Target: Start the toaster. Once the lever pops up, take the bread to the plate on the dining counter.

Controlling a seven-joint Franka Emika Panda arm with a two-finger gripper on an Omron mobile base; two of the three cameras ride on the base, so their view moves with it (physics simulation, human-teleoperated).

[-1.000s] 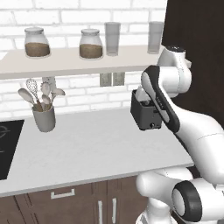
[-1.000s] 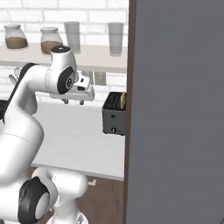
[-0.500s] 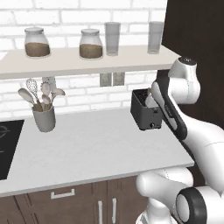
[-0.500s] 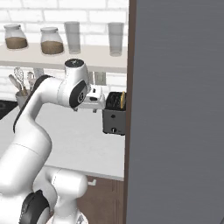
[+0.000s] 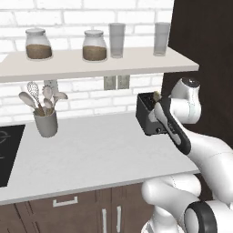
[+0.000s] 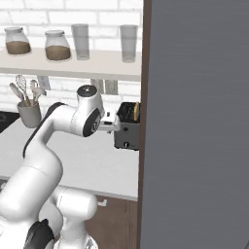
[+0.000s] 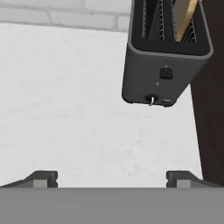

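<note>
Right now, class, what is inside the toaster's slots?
In the toaster, a golden-brown bread slice stands in one slot; the other shows bare wire racks. The slice's lower part is hidden inside the slot.

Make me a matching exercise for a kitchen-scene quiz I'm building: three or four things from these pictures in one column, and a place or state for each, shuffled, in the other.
Things:
1. bread
2. toaster
3. utensil holder
4. gripper

Places or states:
A. open, holding nothing
B. on the counter, against the dark cabinet side
C. standing in a toaster slot
D. on the counter by the brick wall, holding a whisk and spoons

Pairs: 1-C, 2-B, 3-D, 4-A
</note>
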